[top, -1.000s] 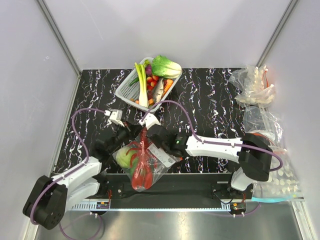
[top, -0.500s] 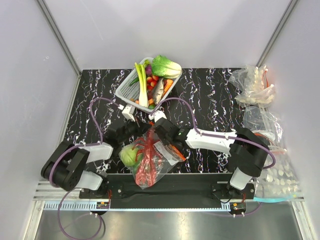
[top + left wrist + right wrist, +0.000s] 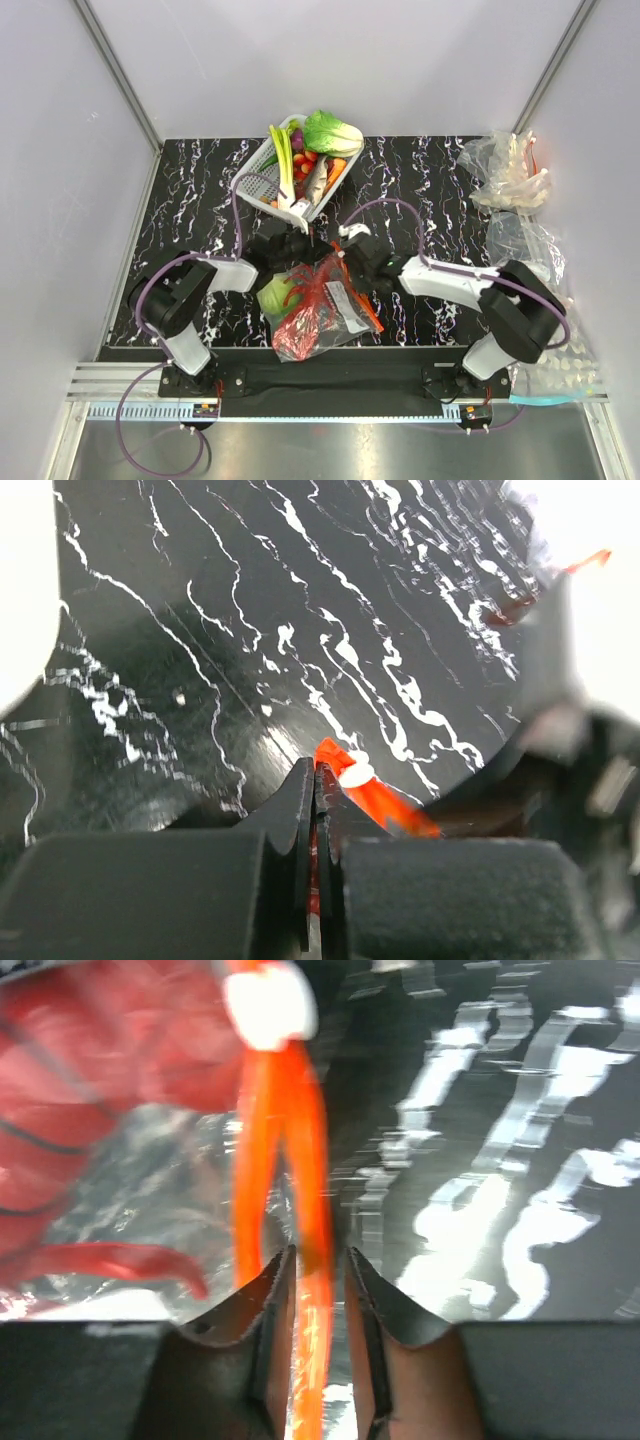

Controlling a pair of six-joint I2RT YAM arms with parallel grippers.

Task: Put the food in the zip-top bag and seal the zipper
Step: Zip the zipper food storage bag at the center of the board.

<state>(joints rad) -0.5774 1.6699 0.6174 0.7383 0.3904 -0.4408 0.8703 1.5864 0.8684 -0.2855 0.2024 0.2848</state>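
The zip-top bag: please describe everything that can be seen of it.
The zip-top bag is clear, crinkled plastic with a white label, near the front edge of the table. Inside show the red lobster and the green cabbage. Its red-orange zipper carries a white slider; the two tracks look parted below it. The left end effector pinches that strip; the right end effector is open around it.

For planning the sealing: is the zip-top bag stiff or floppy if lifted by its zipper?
Probably floppy: the zip-top bag wrinkles around the lobster and cabbage. Likely bottom-heavy, as both toys fill it.
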